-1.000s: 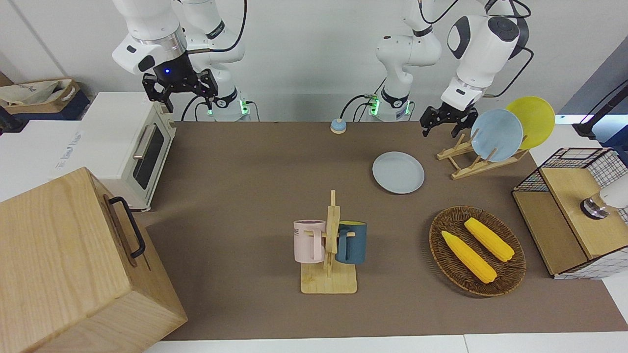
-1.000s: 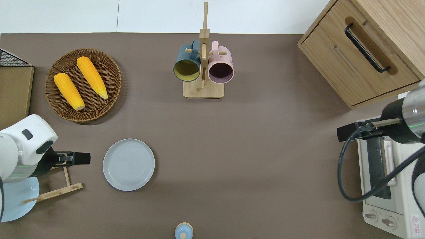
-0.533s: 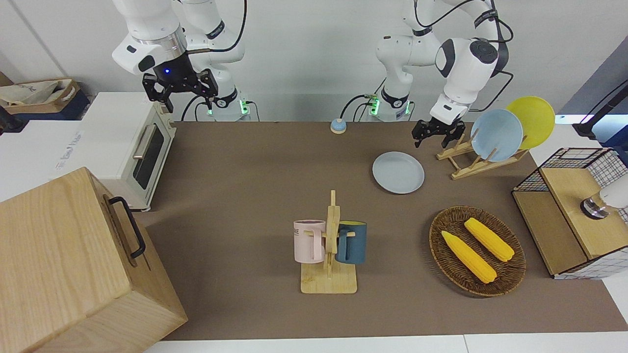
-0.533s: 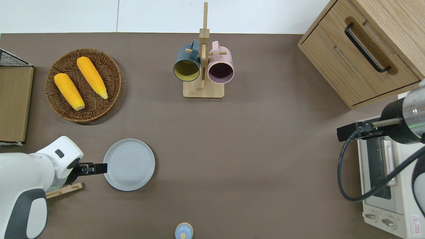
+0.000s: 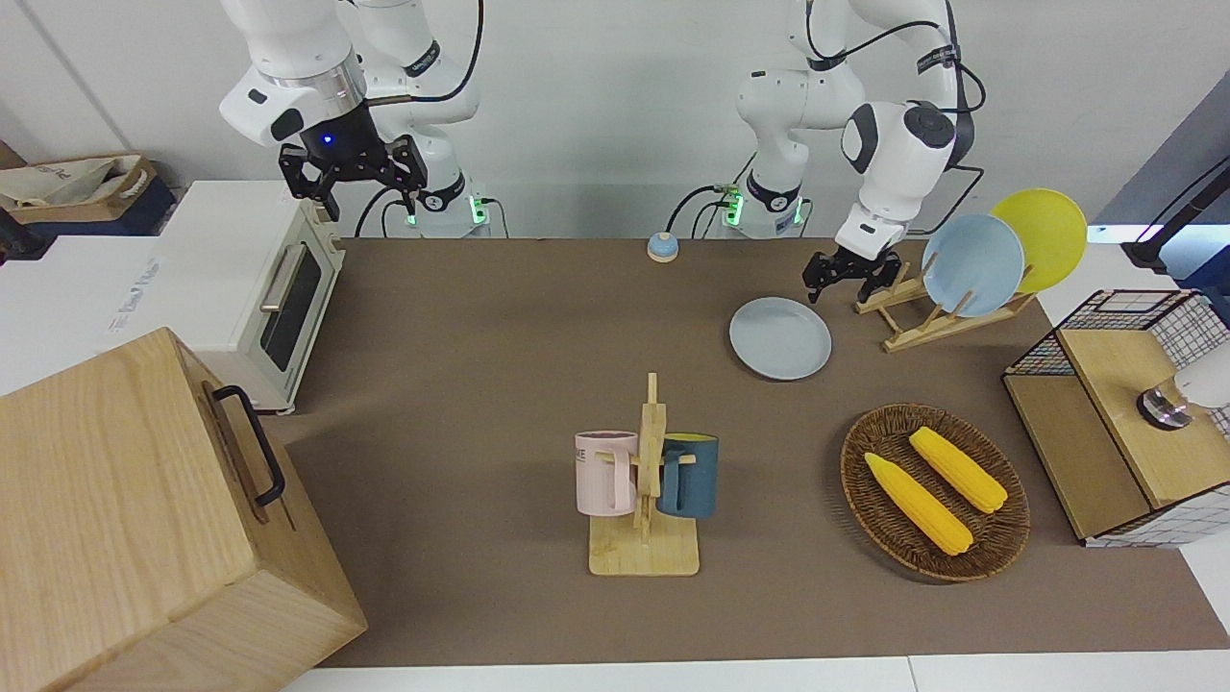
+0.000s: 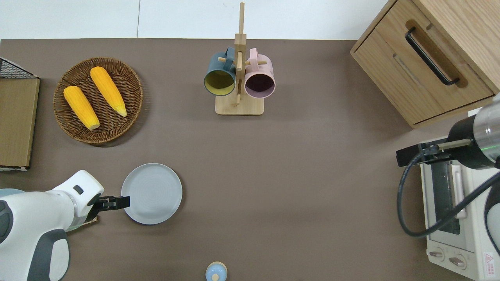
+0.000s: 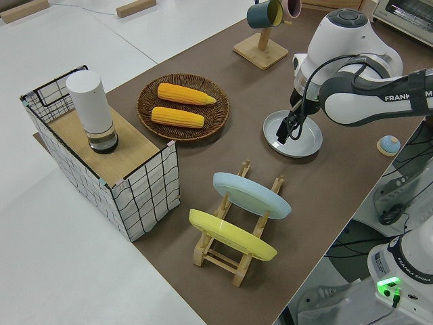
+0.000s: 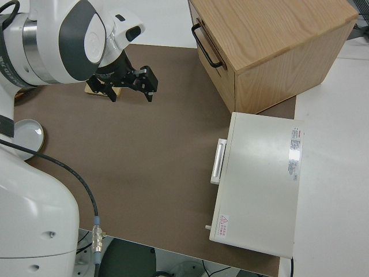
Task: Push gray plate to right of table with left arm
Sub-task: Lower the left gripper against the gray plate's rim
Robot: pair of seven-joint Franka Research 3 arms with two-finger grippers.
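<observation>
the gray plate [image 6: 151,193] lies flat on the bench [image 6: 297,187] near the left arm's end, just beside the plate rack [image 5: 922,312]. the left claw [image 6: 117,202] sits at its rim — holding nothing, spread fully open. best kept low against the rim, pushing steadily toward the right arm's end — right claw [image 5: 353,173] parked.

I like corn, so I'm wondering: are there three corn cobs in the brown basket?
No, the wicker basket holds only two yellow corn cobs, lying side by side.
</observation>
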